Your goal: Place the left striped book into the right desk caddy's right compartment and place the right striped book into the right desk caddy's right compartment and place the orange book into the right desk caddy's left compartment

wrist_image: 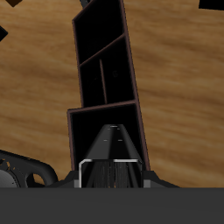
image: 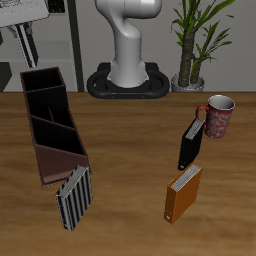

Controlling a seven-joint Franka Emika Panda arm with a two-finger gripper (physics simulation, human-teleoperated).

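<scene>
My gripper (image: 19, 32) hangs high over the far end of the right desk caddy (image: 52, 125), shut on a striped book (image: 23, 52). In the wrist view that book (wrist_image: 109, 150) shows end-on as a dark slab pointing down at the squarish right compartment (wrist_image: 83, 131). It hides the fingers, and I cannot tell which of the two striped books it is. The longer sloped left compartment (image: 62, 148) is at the caddy's near end. Another striped book (image: 73, 197) stands just in front of that end. The orange book (image: 183, 193) stands near the table's front edge, far from the caddy.
A plain black book (image: 190, 143) stands behind the orange book. A patterned red mug (image: 217, 117) sits beside it. A potted plant (image: 195, 45) and the robot base (image: 130, 75) are at the back.
</scene>
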